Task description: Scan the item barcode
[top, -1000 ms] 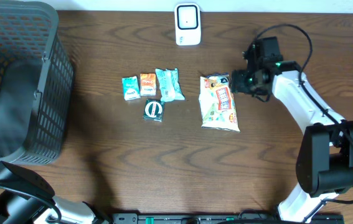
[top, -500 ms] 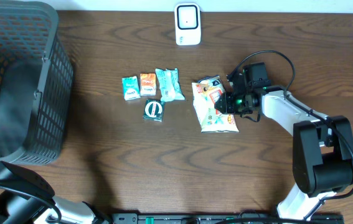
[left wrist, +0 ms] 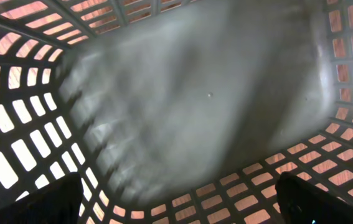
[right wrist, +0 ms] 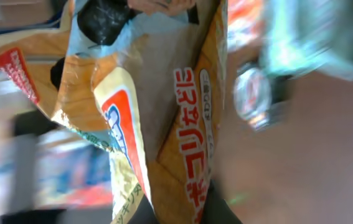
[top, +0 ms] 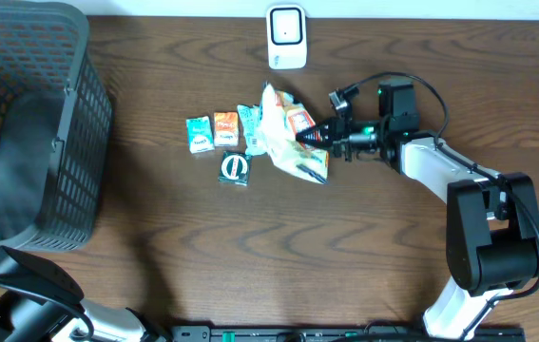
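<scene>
**Edge grip risk**

Left end effector [left wrist: 179, 186] gapes in the basket [top: 79, 114]. Right end effector [top: 324, 139] clamps the snack bag [top: 288, 142] by its edge over small packets [top: 214, 131]; the thin grip may slip, or creases hide the barcode from the scanner [top: 286, 36] beyond

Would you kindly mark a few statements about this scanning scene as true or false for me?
1. The right gripper is shut on the snack bag. True.
2. The white scanner sits inside the basket. False: it stands on the table, at the edge far from the arm bases.
3. The left wrist camera looks into the basket. True.
4. The snack bag lies right of the right gripper. False: it is left of it, overlapping a teal packet.
5. The orange packet lies on the table. True.
</scene>
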### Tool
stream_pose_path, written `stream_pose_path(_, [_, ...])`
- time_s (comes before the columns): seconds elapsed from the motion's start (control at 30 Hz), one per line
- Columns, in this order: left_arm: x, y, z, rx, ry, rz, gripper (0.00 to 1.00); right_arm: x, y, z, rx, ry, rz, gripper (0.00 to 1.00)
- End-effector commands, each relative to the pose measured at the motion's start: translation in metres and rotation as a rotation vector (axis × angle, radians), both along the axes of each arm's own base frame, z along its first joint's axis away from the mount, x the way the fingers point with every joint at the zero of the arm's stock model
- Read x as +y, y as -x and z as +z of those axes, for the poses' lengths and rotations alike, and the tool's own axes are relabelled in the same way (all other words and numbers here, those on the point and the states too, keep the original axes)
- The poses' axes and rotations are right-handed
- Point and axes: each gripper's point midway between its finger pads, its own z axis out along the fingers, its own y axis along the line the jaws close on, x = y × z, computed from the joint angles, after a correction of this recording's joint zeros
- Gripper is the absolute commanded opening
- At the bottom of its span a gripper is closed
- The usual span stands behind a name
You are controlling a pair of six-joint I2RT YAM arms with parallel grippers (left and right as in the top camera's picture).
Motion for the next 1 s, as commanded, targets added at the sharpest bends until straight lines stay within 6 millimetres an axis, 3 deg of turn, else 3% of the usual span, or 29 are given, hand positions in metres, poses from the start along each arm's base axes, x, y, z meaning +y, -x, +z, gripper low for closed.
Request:
stream_pose_path(0.0, [0.000, 0.002, -0.003, 0.010, 0.008, 0.008, 0.98, -0.001, 0.017, 0.027, 0.315, -0.102, 0.086, 0.01])
stream_pose_path(0.17, [0.000, 0.002, -0.003, 0.010, 0.008, 0.008, 0.98, -0.001, 0.023, 0.033, 0.413, -0.118, 0.120, 0.01])
stream_pose_path(0.73, [0.000, 0.002, -0.003, 0.010, 0.008, 0.008, 0.97, -0.001, 0.026, 0.038, 0.396, -0.132, 0.150, 0.01])
stream_pose_path(0.8, [0.000, 0.002, -0.003, 0.010, 0.008, 0.008, 0.98, 0.000, 0.020, 0.037, 0.337, -0.125, 0.126, 0.01])
stream_pose_path(0.97, [0.000, 0.002, -0.003, 0.010, 0.008, 0.008, 0.98, 0.009, -0.017, 0.015, 0.016, -0.005, -0.066, 0.01])
